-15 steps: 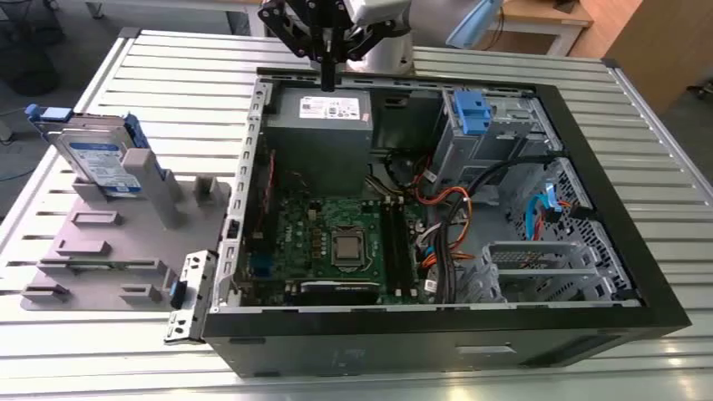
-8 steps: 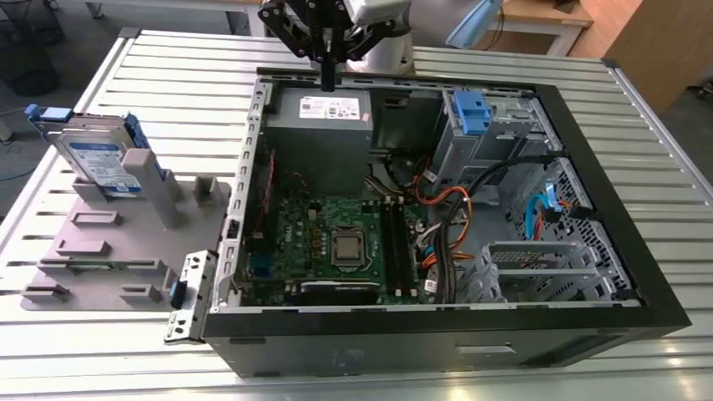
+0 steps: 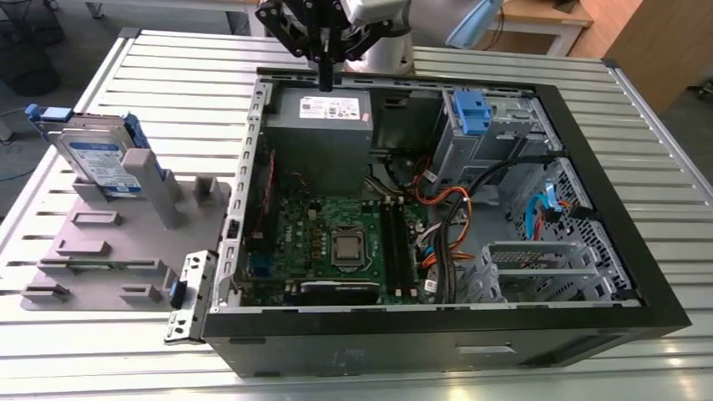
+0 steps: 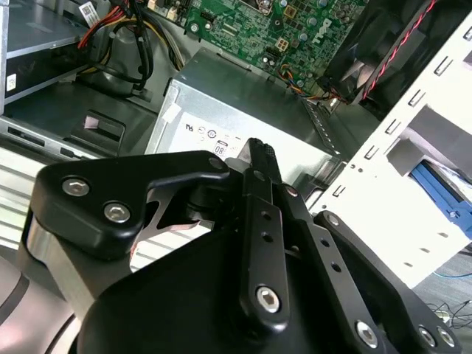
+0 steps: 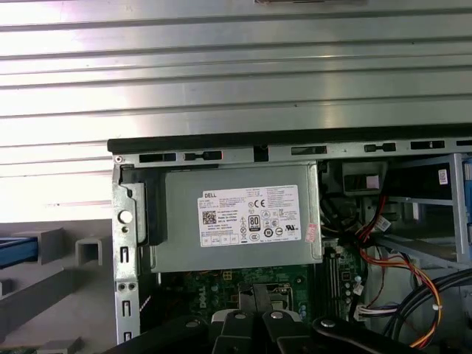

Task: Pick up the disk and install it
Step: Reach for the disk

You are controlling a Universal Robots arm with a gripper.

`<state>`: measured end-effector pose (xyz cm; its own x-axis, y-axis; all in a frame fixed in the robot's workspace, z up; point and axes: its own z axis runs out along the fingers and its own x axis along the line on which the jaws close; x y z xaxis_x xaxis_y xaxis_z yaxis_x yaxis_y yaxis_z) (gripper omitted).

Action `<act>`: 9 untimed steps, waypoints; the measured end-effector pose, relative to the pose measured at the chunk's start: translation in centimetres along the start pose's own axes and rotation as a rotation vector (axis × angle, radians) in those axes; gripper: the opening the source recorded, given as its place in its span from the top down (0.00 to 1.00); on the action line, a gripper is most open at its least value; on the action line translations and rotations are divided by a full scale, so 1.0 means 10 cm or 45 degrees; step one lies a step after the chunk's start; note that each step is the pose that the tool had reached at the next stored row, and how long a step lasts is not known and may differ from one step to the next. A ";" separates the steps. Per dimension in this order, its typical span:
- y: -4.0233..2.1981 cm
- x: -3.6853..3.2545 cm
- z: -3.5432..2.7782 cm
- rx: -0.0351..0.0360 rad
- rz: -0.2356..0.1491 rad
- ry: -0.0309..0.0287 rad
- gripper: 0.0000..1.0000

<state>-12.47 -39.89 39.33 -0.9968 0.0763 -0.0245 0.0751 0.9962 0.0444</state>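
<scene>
Silver, blue and white for the disk, black for the gripper. Green for the motherboard, ribbed silver for the table.

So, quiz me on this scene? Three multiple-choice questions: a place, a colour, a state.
1. Where is the disk? A in the grey stand beside the computer case; B inside the case; C on the floor.
2. Its side rails are: A red; B blue; C green.
3. The pincer is: A holding the disk; B gripping a cable; C empty, above the power-supply box.
Answers: A, it stands in the stand, on the exterior view's left; B, blue strips edge it; C, it grips nothing.
</scene>
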 end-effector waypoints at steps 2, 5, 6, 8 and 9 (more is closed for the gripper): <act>0.000 0.010 -0.001 0.0001 0.000 0.0000 0.89; -0.001 0.017 -0.001 0.0001 0.000 0.0000 0.89; -0.001 0.018 -0.001 0.0001 0.000 0.0000 0.89; -0.002 0.021 -0.001 0.0001 0.000 0.0000 0.89; -0.002 0.024 -0.001 0.0001 0.000 0.0000 0.89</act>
<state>-12.71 -39.89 39.33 -0.9968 0.0763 -0.0244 0.0752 0.9962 0.0444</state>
